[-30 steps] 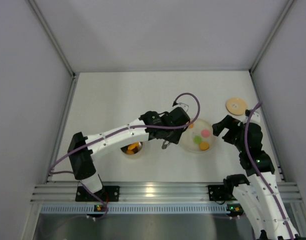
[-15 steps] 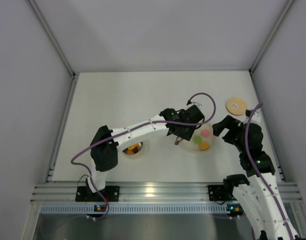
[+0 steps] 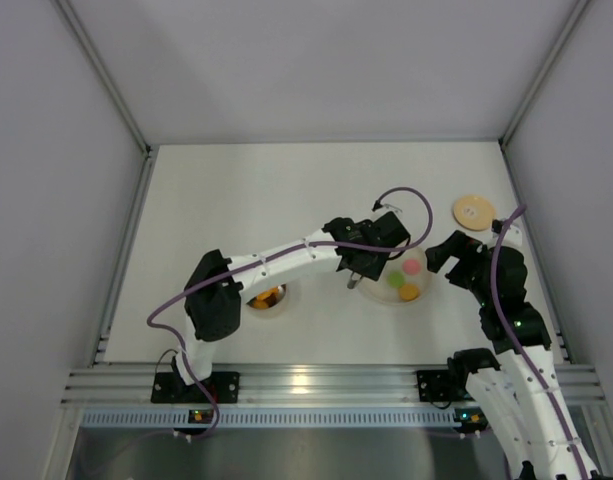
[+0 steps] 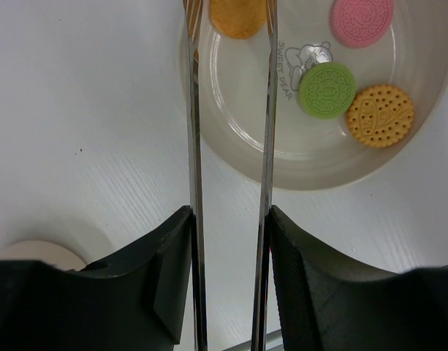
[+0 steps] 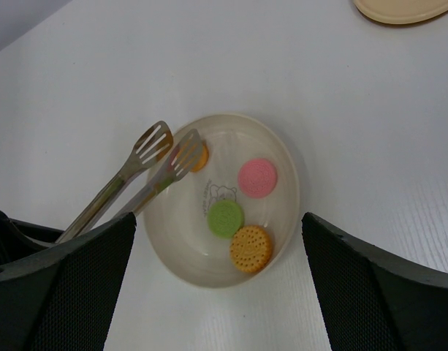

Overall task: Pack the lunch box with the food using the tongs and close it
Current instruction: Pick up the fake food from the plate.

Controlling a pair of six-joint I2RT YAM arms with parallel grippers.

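Now the left gripper (image 4: 229, 213) reaches across to the pale plate (image 5: 282, 212), its fingers (image 4: 161, 270) drawn narrow on the tongs (image 4: 267, 131), one finger pressing each thin arm from outside. The tong tips hover at the plate's left rim, by an orange piece (image 4: 238, 16); whether they touch it I cannot tell. More food lies on the plate to the right: a pink piece (image 5: 257, 178), a green piece (image 5: 225, 218) and a dotted orange piece (image 5: 251, 248). The lunch box (image 3: 276, 305) stands open further left, close to the near edge of the table (image 3: 236, 200), partly under the left arm (image 3: 286, 258), with orange food inside. Its wooden lid (image 3: 474, 212) lies flat at the far right. The right gripper (image 5: 218, 223) hangs just right of the plate, fingers wide apart, holding nothing.
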